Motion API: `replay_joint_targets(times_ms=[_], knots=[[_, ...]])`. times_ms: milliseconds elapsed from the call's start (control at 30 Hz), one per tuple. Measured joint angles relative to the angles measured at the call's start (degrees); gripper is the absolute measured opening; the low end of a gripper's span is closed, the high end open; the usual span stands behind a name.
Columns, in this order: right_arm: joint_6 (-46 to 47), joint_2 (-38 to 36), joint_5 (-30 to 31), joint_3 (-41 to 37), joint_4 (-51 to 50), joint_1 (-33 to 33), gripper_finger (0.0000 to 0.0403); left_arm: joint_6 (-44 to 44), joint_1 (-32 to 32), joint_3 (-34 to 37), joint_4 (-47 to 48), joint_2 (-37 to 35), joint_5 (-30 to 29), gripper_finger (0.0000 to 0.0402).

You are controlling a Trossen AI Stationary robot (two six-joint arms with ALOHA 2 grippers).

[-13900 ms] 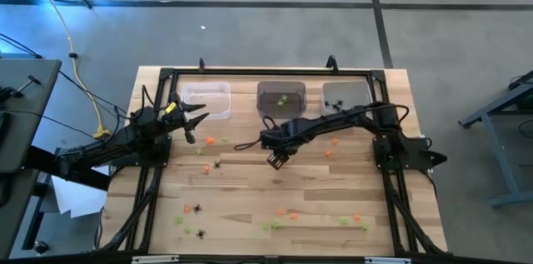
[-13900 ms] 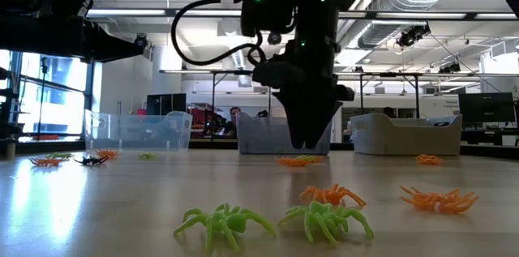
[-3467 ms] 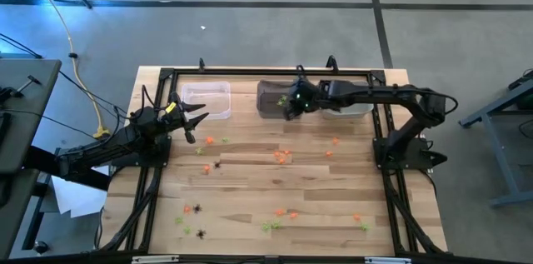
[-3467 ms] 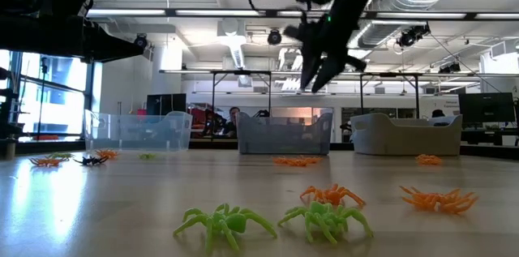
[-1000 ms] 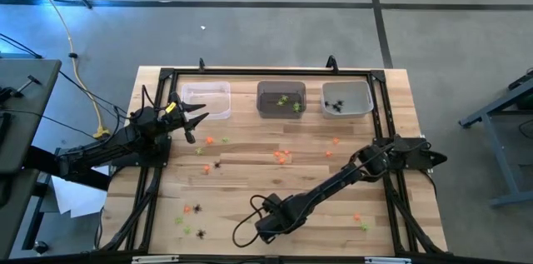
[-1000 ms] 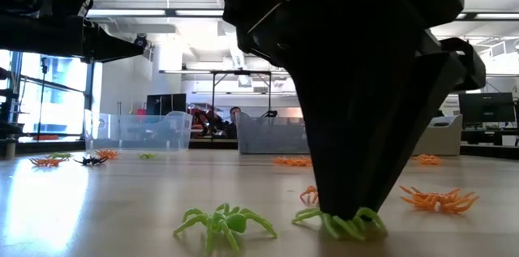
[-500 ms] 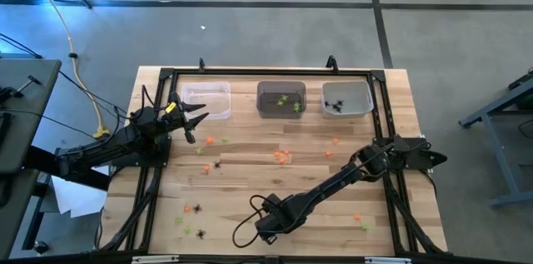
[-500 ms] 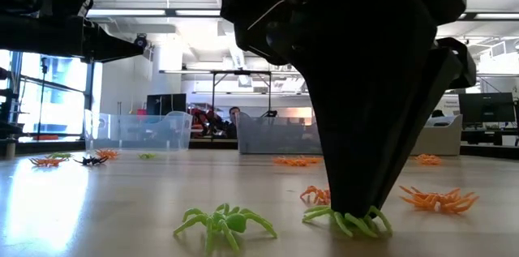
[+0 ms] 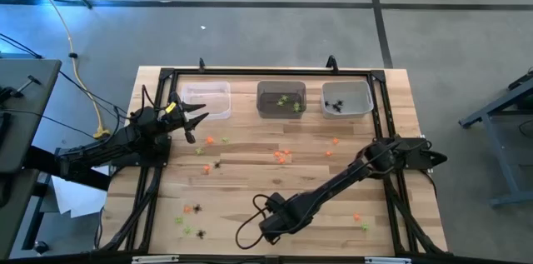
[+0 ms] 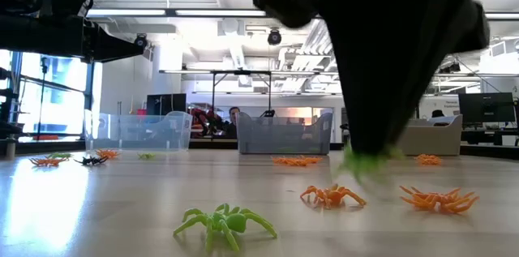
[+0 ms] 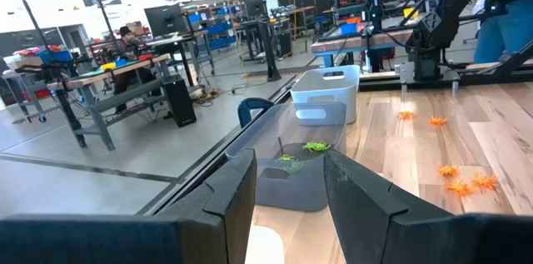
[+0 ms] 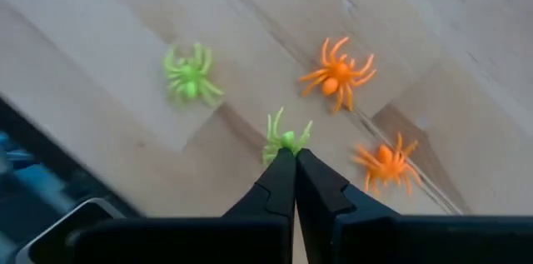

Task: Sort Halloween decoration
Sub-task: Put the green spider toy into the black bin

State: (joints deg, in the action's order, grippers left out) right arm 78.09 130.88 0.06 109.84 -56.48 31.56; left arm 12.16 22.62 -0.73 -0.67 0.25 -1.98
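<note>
Right gripper [image 12: 293, 157], fingers pinched on a tiny lime-green plastic spider [image 12: 284, 140], has it lifted off the wooden table [image 12: 466, 64]; next likely the grey translucent middle bin [image 9: 281, 98].

Legible markings: none found.
No text, label, brand, number or sign can be read in any view.

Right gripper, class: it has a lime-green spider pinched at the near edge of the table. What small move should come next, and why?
Probably keep lifting, then carry it toward the middle bin. The right gripper is shut on the green spider, which hangs clear of the wood in the low view, and that bin already holds green pieces. The left gripper waits by the left bin.
</note>
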Motion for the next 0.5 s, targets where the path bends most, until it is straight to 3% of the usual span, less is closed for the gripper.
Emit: replay_joint_targets(times_ms=[233,500], knots=[[0.06,-5.16,2.68,0.13,-0.78,0.12,0.0,0.0,0.01,0.01,0.0,0.0,0.0,0.0131],[-2.31,-11.57,13.8,0.28,-8.66,-3.3,0.0,0.0,0.0,0.02,0.01,0.0,0.0,0.0131]])
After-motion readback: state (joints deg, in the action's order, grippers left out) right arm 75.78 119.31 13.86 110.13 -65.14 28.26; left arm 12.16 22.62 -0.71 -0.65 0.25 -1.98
